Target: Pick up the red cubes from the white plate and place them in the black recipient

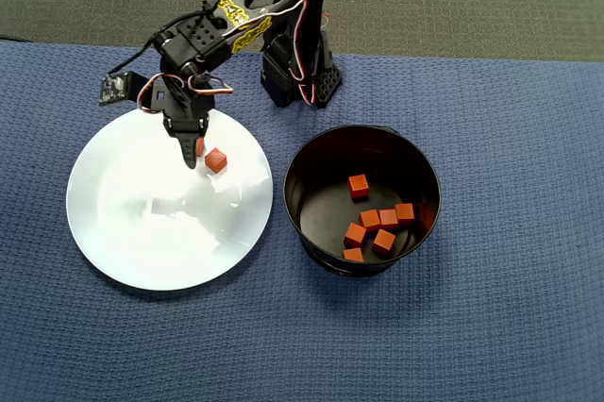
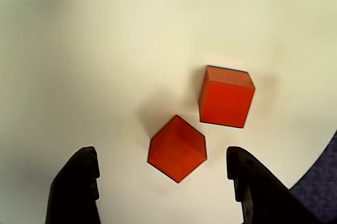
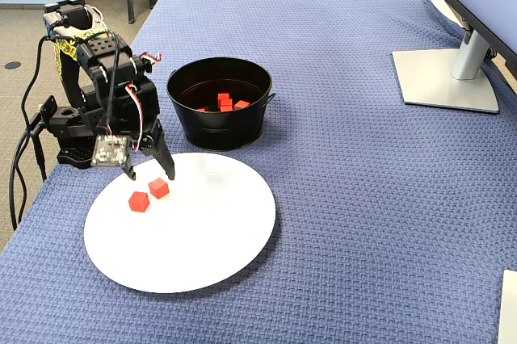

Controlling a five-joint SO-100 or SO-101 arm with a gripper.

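Two red cubes lie close together on the white plate, near its edge on the arm's side. In the wrist view one cube sits between my fingers just ahead of the tips, and the other cube lies farther ahead to the right. My gripper is open and holds nothing. The fixed view shows the gripper pointing down just above the plate, with both cubes close below it. The black recipient stands right of the plate with several red cubes inside.
A blue woven cloth covers the table. The arm's base stands behind the plate and container. A monitor foot sits at the far right of the fixed view. The table edge runs along the left there.
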